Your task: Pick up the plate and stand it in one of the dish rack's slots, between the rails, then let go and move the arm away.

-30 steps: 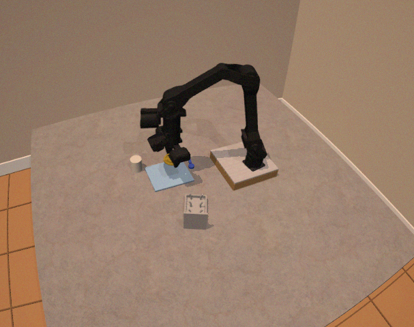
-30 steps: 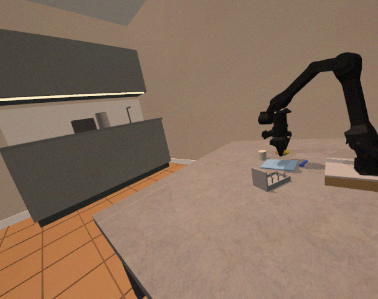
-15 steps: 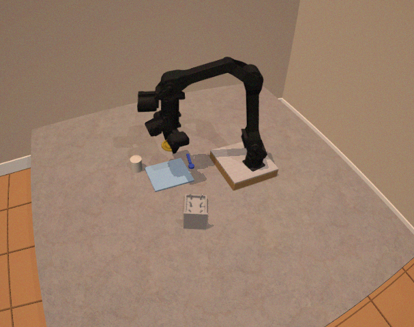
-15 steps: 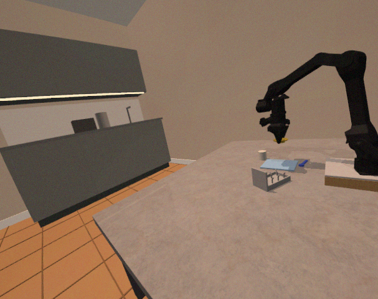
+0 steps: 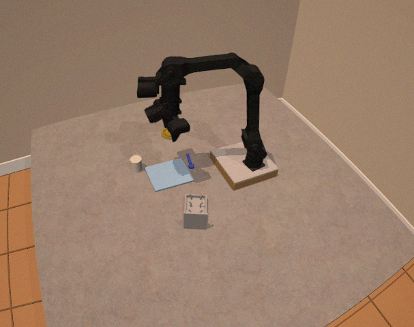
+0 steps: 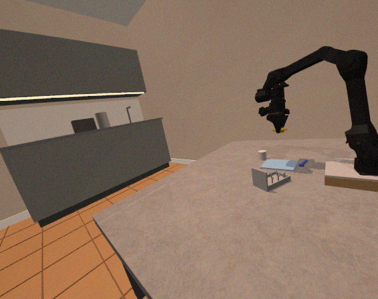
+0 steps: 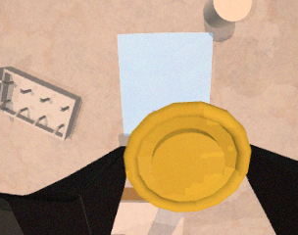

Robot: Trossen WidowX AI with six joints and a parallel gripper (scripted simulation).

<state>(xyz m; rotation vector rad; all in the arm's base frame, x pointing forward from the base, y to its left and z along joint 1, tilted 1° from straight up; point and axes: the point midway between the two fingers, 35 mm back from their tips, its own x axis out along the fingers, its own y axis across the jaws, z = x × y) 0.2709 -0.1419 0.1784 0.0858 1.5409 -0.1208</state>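
Observation:
The yellow plate (image 5: 166, 133) (image 6: 284, 129) (image 7: 188, 162) is held level, high above the table. My gripper (image 5: 168, 133) (image 6: 279, 130) (image 7: 184, 153) is shut on it, with one finger at each side of the rim in the wrist view. In the top view the near finger hides part of the plate. The small grey dish rack (image 5: 195, 221) (image 6: 259, 179) (image 7: 73, 117) stands on the table, with short rails inside and a taller wall at one end. No plate is in it. The gripper is well above the rack and off to its side.
A light blue mat (image 5: 168, 174) (image 6: 279, 164) (image 7: 164, 73) lies beside the rack. A pale cup (image 5: 136, 163) (image 6: 262, 155) (image 7: 231, 6) stands by its far corner. A blue spoon (image 5: 189, 161) (image 6: 303, 162) lies beside the mat. The arm's base block (image 5: 256, 178) (image 6: 353, 184) is at the right.

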